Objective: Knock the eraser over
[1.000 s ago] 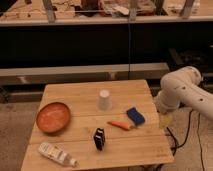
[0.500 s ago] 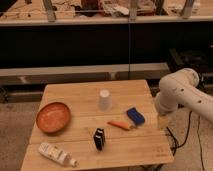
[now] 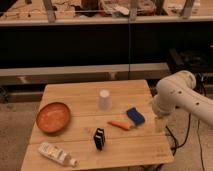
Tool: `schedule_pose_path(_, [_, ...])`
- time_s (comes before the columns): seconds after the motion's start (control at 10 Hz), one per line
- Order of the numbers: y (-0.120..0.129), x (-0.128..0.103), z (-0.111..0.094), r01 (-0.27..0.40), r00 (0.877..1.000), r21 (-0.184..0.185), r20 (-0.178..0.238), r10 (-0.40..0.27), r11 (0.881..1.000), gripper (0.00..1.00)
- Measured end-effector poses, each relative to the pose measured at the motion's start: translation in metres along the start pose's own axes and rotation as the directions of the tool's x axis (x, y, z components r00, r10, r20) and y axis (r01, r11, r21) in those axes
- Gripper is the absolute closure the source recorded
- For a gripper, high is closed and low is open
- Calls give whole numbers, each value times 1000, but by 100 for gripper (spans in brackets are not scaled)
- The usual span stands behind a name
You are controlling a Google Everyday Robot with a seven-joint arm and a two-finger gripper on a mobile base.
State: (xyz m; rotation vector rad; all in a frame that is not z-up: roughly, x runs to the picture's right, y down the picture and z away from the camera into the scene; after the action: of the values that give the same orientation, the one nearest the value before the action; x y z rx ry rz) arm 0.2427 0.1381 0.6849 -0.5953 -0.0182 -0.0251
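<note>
The eraser [image 3: 99, 138], a small black block, stands upright on the wooden table [image 3: 75, 95], near its front edge and about midway across. My gripper [image 3: 160, 123] hangs from the white arm [image 3: 181, 97] over the table's right edge. It is open with nothing in it. It is well to the right of the eraser and slightly farther back. A blue sponge block and an orange stick lie between the two.
A blue sponge block [image 3: 135, 115] and an orange stick [image 3: 119, 124] lie right of centre. A white cup [image 3: 104, 99] stands mid-table. An orange bowl [image 3: 53, 117] sits at the left and a white bottle [image 3: 56, 154] lies at the front left. A dark shelf unit runs behind.
The arm has shifted a little to the left and down, bringing the gripper in over the table's right edge. The objects on the table have not moved.
</note>
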Motion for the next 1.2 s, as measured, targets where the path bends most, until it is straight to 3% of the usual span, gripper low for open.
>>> schedule_pose_path(0.5, [11, -21, 7, 49, 998, -10, 28, -49, 999, 20])
schedule_pose_path(1.2, [15, -24, 10, 73, 997, -17, 40, -72, 997, 20])
